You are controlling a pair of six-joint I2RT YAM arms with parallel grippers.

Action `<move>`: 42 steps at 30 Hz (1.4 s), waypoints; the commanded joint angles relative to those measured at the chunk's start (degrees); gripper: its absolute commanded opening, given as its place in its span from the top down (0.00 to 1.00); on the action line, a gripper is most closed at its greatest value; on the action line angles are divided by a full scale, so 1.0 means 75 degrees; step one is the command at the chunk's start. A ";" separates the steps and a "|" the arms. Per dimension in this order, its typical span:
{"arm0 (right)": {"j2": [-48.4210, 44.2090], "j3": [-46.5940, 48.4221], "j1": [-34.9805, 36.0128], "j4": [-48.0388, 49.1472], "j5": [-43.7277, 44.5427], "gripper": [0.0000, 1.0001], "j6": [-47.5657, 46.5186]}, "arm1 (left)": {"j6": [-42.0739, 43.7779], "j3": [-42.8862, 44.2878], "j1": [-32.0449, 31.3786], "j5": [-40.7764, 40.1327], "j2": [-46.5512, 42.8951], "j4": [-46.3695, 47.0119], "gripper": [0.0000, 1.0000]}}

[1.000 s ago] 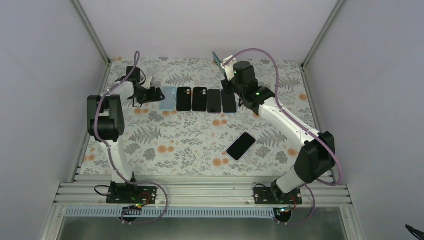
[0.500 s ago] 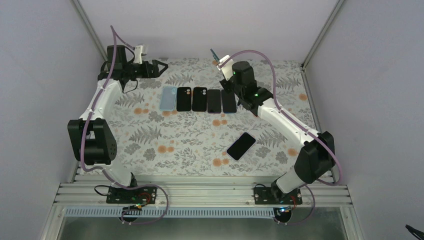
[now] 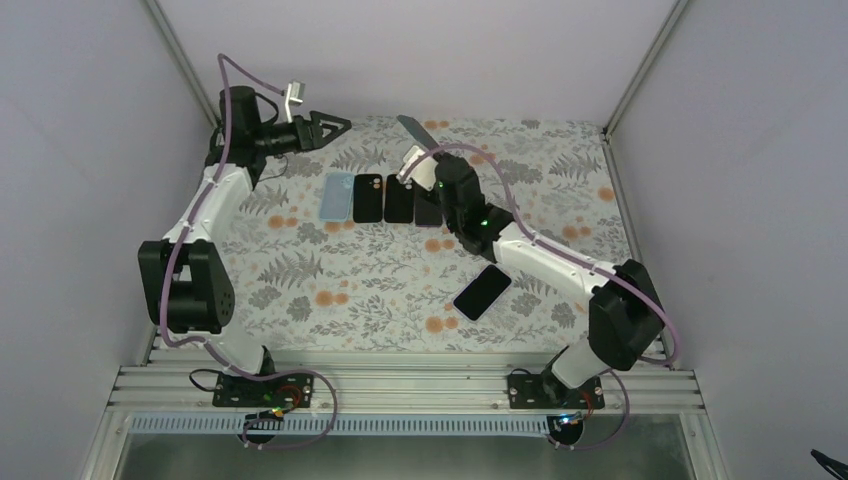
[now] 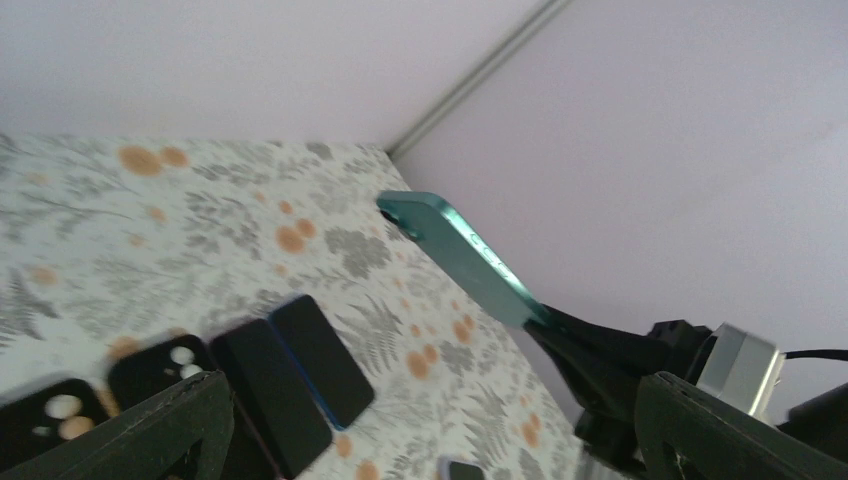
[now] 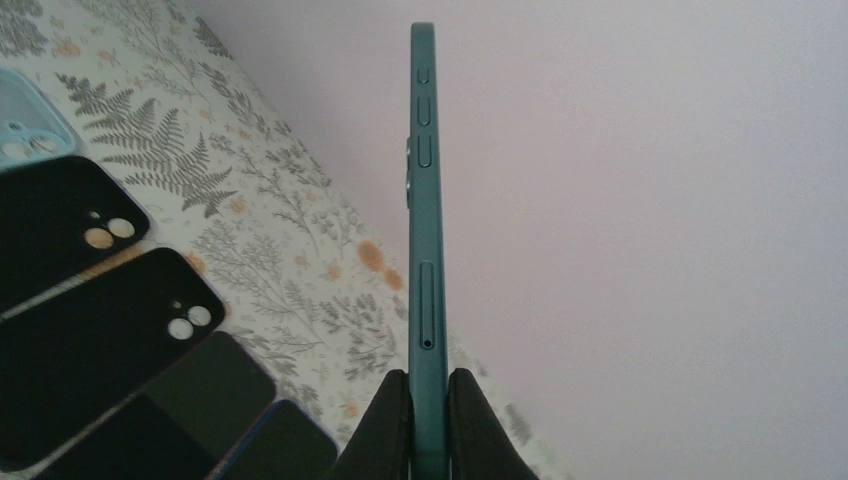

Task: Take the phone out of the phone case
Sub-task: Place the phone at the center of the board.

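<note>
Right arm high, phone in jaws

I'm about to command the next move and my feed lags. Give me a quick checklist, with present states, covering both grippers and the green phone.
1. Right gripper shut on green phone: ok.
2. Grip sits only at the phone's lower end; firmness: cannot tell.
3. Phone held above the table, apart from the row of cases: ok.
4. Phone bare, with buttons and SIM tray exposed on the visible edge: ok.
5. Left gripper open, empty, apart from the phone: ok.
</note>
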 commanded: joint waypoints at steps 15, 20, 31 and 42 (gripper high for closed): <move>-0.0265 -0.2661 0.1575 0.6792 0.1924 0.96 -0.4979 | -0.2118 -0.1479 -0.0828 0.0857 -0.0082 0.1973 0.04; -0.0109 -0.2955 0.1835 0.7770 0.1987 0.96 -0.5705 | -0.2123 -0.1596 -0.0975 0.0741 -0.0023 0.1946 0.11; 0.0338 -0.3286 0.2183 0.8881 0.2094 0.96 -0.6623 | -0.2875 -0.1909 -0.1138 0.1012 -0.0006 0.2990 0.26; 0.0563 -0.3496 0.2488 0.9044 0.2132 0.96 -0.6762 | -0.3987 -0.2262 -0.1153 0.1173 0.0024 0.4533 0.37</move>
